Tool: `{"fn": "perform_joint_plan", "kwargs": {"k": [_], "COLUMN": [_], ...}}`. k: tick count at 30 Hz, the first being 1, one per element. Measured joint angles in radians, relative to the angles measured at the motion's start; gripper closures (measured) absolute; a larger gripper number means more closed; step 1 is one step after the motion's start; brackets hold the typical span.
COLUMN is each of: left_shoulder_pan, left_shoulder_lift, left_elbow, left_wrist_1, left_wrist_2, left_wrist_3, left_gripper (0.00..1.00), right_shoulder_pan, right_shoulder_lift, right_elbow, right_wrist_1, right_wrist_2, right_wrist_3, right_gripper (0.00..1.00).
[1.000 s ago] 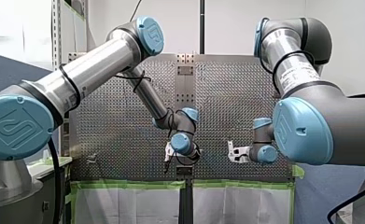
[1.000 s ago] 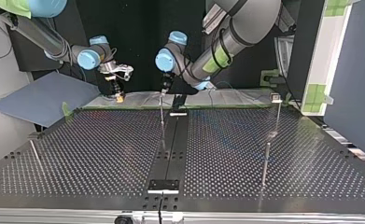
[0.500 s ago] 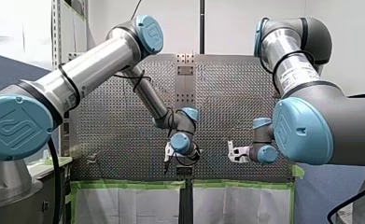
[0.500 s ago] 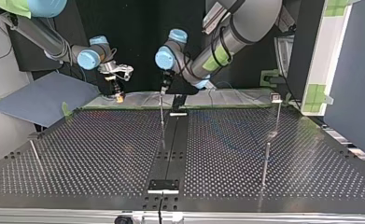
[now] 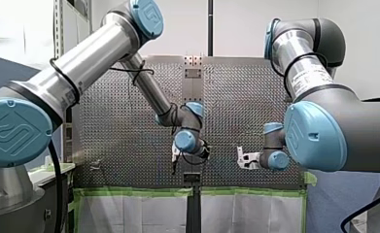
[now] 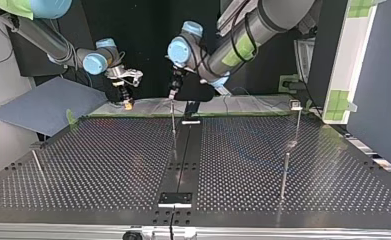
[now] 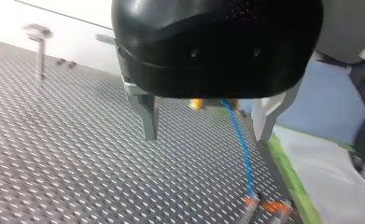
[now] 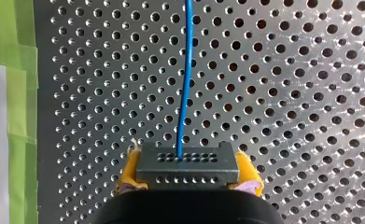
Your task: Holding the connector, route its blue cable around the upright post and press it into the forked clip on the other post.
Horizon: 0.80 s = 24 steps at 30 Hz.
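In the right wrist view my right gripper (image 8: 187,181) is shut on the dark grey connector (image 8: 187,167), its yellow pads (image 8: 128,173) on both sides. The blue cable (image 8: 186,74) leaves the connector and runs straight ahead over the perforated plate. In the left wrist view my left gripper (image 7: 206,137) hangs open above the plate, and the blue cable (image 7: 241,144) passes between its metal fingers (image 7: 147,116) without touching them, down to a small orange-tipped fitting (image 7: 264,205). In the top view my left gripper (image 6: 172,95) is just above the middle upright post (image 6: 173,127), and my right gripper (image 6: 127,102) is to its left.
A post with a clip on top (image 6: 296,106) stands at the top view's right, a shorter post (image 6: 284,175) in front of it, and a slanted one (image 6: 38,165) at the left. Green tape (image 8: 17,93) edges the plate. A blue-grey board (image 6: 48,102) lies beyond the right gripper.
My left arm has lifted, and its gripper has risen a little off the middle post's top. The right arm and the connector have not moved.
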Motion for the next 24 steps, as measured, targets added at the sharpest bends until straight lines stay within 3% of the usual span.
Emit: {"fn": "perform_joint_plan", "kwargs": {"k": [11,24], "left_shoulder_pan": [-0.015,-0.02], "left_shoulder_lift": [0.086,0.211], "left_elbow": [-0.086,-0.211], "left_wrist_1": [0.046,0.032], "left_wrist_2": [-0.003,-0.019], "left_wrist_3": [-0.06,-0.092], "left_gripper": [0.02,0.02], "right_shoulder_pan": [0.0,0.001], "right_shoulder_lift": [0.0,0.0], "right_elbow": [0.0,0.0], "right_wrist_1": [-0.003,0.0], "right_wrist_2": [0.0,-0.002], "right_wrist_3": [0.004,0.005], "right_gripper": [1.0,1.0]}}
